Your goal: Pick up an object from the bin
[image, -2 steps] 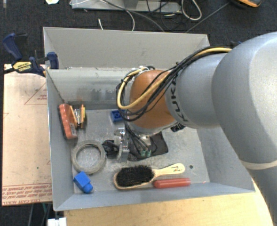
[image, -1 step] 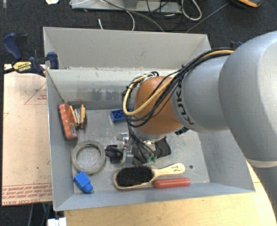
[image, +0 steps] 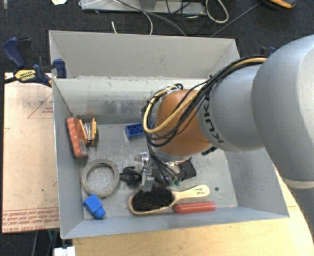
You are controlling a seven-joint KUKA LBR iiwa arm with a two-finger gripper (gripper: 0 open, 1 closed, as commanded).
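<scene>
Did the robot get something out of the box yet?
Not yet. Nothing looks lifted: the brush, red pen and tape ring all lie on the bin floor. In hand: the tool is down low, just above the brush's black bristles. Whether it grips anything is unclear. Left: grab one thing and lift it out.

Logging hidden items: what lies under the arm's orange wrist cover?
A blue brick shows at its left edge; a black hairbrush lies just in front. The bin floor directly beneath is covered.
</scene>
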